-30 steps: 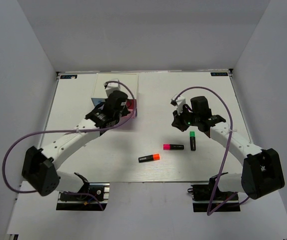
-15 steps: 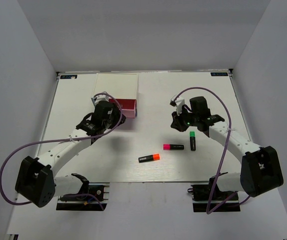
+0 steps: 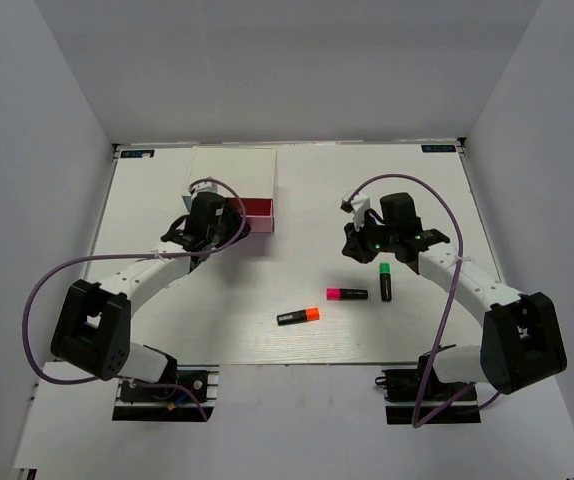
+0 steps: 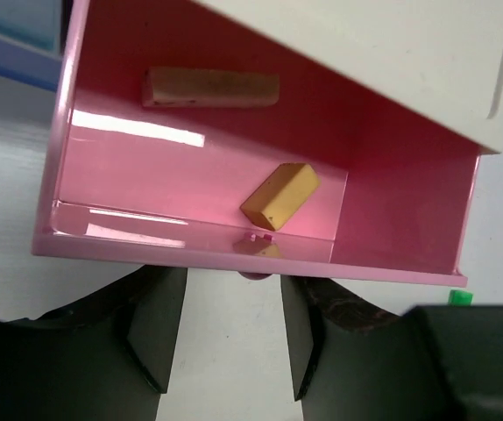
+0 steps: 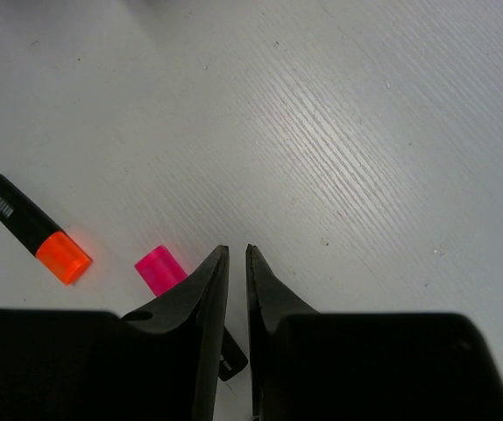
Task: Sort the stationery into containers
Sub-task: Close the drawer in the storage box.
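The cream-topped box [image 3: 232, 170] stands at the back left with its pink drawer [image 3: 259, 214] pulled open. In the left wrist view the pink drawer [image 4: 190, 167] holds two tan blocks [image 4: 210, 88] [image 4: 278, 195]. My left gripper [image 3: 229, 224] [image 4: 231, 294] is open at the drawer's front, its jaws on either side of the small knob [image 4: 253, 274] and not touching it. My right gripper [image 3: 362, 242] [image 5: 236, 252] is shut and empty above the table. The green [image 3: 385, 281], pink [image 3: 347, 294] and orange [image 3: 298, 315] highlighters lie on the table. The eraser is out of view.
Light-blue [image 4: 15, 16] and darker blue [image 4: 6, 61] drawer fronts show beside the pink drawer. The pink cap [image 5: 159, 269] and the orange highlighter [image 5: 32, 230] lie left of my right fingers. White walls enclose the table on three sides.
My left gripper came down and now sits at the open pink drawer's front edge. The right arm and the highlighters have not moved.
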`<act>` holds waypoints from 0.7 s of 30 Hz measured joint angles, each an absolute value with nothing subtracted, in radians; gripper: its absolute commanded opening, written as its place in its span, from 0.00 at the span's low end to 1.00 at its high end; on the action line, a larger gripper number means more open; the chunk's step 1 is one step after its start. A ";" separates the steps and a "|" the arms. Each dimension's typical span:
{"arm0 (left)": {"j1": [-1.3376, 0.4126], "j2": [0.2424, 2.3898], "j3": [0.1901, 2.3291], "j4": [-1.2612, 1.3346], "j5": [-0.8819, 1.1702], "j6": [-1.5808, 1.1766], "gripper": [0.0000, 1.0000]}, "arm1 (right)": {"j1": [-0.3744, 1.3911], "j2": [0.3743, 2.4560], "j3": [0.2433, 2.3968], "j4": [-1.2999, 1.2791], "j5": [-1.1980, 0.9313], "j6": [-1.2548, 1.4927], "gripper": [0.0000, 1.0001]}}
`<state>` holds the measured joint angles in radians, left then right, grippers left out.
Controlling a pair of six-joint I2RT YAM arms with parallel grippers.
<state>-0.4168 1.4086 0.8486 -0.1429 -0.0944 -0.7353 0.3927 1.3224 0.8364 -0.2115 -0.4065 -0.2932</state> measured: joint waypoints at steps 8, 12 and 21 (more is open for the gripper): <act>-0.398 1.479 0.901 -0.088 -0.077 -0.723 0.58 | 0.392 1.322 0.836 -0.211 -0.406 -0.296 0.20; -0.390 1.518 0.940 -0.074 -0.073 -0.722 0.58 | 0.392 1.322 0.836 -0.212 -0.406 -0.296 0.20; -0.383 1.585 1.000 -0.073 -0.075 -0.722 0.57 | 0.392 1.322 0.836 -0.212 -0.402 -0.297 0.23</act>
<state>-0.3832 1.5852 0.9997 -0.0731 -0.0750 -0.7219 0.3916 1.3224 0.8360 -0.2115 -0.4015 -0.2966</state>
